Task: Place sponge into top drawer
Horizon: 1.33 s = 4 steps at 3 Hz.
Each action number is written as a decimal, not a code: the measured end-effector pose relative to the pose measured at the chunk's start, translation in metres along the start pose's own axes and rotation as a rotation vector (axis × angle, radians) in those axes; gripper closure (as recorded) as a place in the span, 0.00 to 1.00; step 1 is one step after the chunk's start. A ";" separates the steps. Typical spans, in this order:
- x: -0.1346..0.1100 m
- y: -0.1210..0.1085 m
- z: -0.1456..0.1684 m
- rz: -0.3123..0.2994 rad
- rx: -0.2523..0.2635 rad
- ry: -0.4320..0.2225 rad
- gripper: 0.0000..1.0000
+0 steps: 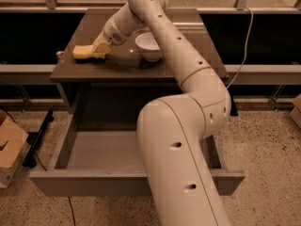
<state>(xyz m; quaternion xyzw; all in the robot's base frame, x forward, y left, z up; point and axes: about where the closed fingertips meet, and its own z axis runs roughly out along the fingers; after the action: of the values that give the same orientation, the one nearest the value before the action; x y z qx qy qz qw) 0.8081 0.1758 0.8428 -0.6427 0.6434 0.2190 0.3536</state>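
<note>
The yellow sponge (82, 52) lies on the left part of the brown cabinet top (188, 55). My gripper (100, 49) reaches down from the right and meets the sponge's right end; whether it grips the sponge is unclear. The top drawer (94, 185) is pulled out wide below the cabinet top, and its grey inner floor (101, 149) is bare. My arm's large white links cover the drawer's right half.
A white bowl (149, 46) stands on the cabinet top just right of the gripper. A cardboard box (9, 147) sits on the speckled floor at the left. A black object (37, 140) lies on the floor beside the drawer's left side. A cable (244, 46) hangs at the right.
</note>
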 end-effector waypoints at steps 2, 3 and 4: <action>-0.004 0.009 -0.031 0.033 0.042 0.000 1.00; -0.005 0.034 -0.062 0.052 0.062 0.003 1.00; -0.020 0.086 -0.122 0.021 0.103 -0.047 1.00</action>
<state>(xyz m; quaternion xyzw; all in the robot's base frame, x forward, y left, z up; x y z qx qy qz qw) 0.7012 0.1062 0.9222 -0.6116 0.6521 0.2042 0.3988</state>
